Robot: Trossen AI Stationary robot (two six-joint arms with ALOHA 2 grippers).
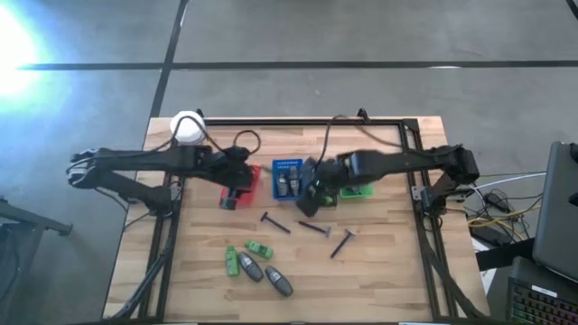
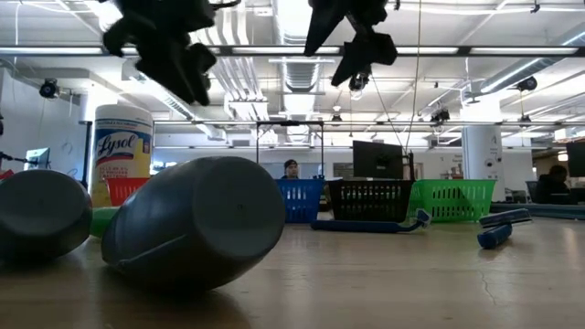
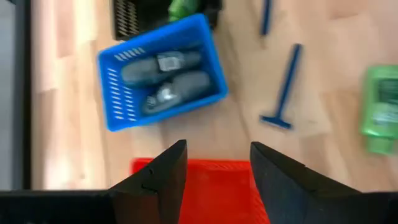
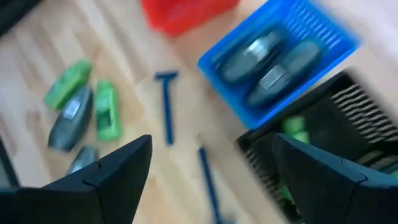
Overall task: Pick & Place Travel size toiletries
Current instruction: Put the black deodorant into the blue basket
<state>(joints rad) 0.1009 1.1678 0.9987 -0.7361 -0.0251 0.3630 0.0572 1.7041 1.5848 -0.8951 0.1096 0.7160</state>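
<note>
Left gripper (image 3: 214, 177) hangs over the red basket (image 3: 205, 186), fingers parted, nothing between them. Beyond its tips sits the blue basket (image 3: 118, 93) holding two grey bottles (image 3: 168, 78); a razor (image 3: 283, 87) lies on the table beside that basket, a green bottle (image 3: 380, 109) farther off. Right gripper (image 4: 208, 168) is above the black basket (image 4: 348, 124), fingers wide apart and empty. Ahead of it lie two razors (image 4: 166, 112), and beyond them a cluster of green and grey bottles (image 4: 87, 109) on the table, well apart from both grippers. Green items (image 4: 292, 127) show inside the black basket, beneath the right gripper. Three razors (image 1: 312, 230) lie loose on the table near the baskets.
</note>
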